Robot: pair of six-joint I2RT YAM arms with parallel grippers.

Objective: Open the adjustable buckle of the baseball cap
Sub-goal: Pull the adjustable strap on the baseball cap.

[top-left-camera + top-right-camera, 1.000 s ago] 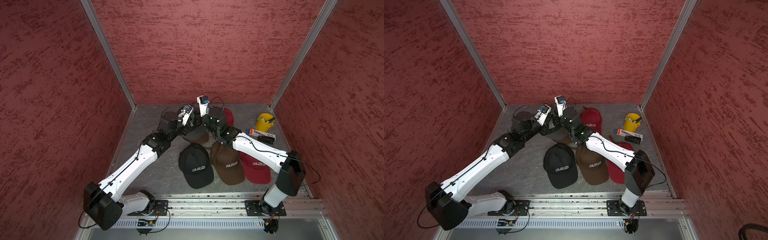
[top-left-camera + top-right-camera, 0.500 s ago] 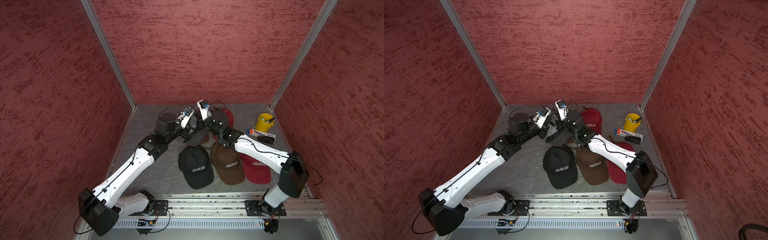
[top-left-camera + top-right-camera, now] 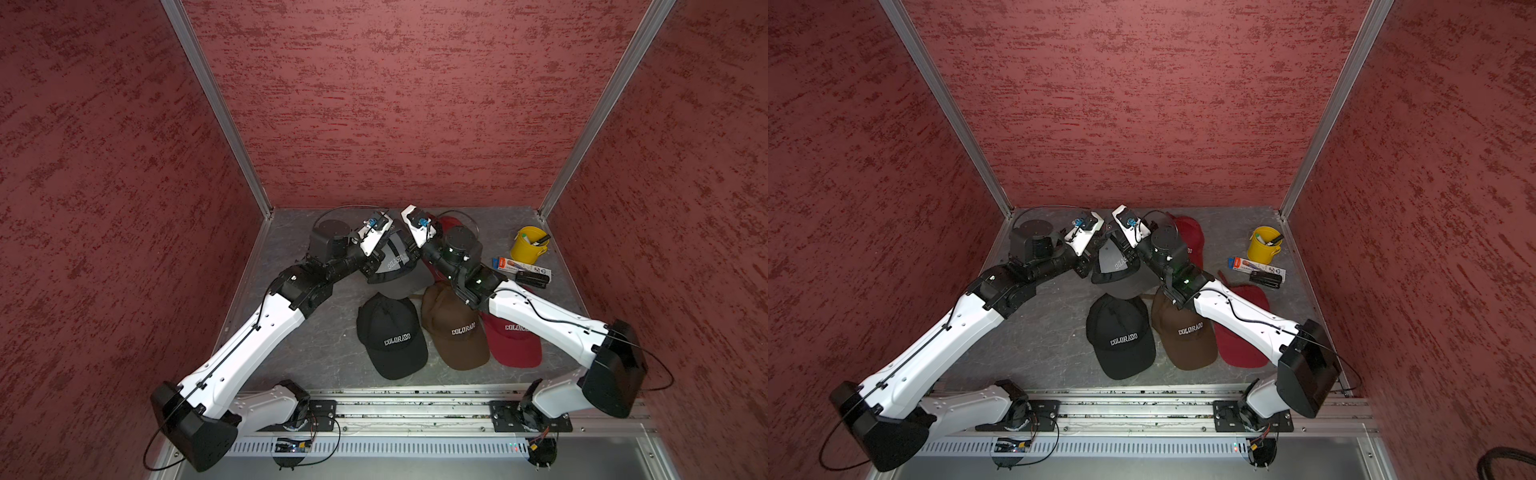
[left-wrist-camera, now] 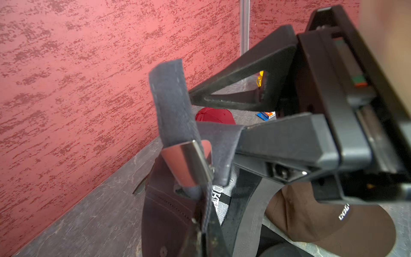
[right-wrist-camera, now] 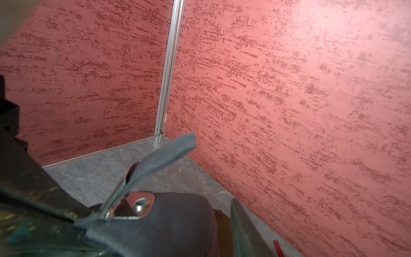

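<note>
— Between the fingers of the left gripper (image 4: 205, 240), what is clamped?

— The strap (image 4: 170, 100) of the grey cap (image 3: 397, 266), pinched just below the buckle (image 5: 135, 205). Those jaws are closed tight on it. The cap hangs from that hold near the back of the table (image 3: 332, 345), rear end raised and brim end low, close to the black cap (image 3: 390, 332) and the brown cap (image 3: 455, 328).

— And the right gripper (image 4: 214, 116)?

— Jaws apart, nothing in them. One finger lies against the cap's fabric beside the buckle. The tip of the other sits just beside the strap's free end, which stands up above the metal.

— Is the buckle open, then?

— Partly, I'd say. The shiny flap (image 4: 184, 164) looks tipped away from the rest of the buckle, but the strap is threaded through it. I'd call it loosened, not finished.

— So what makes the next bit go well?

— Use the left hold as the anchor and don't let it slacken. The right jaws should close on the fabric of the free end, close to the metal. Webbing grips better than polished steel. Then pull along the strap's own line, not sideways, so it slides through and doesn't twist the cap round.

— Risks?

— A finger could press the flap back down. Or a tug at an angle could drag the whole cap out of the left clamp.
</note>
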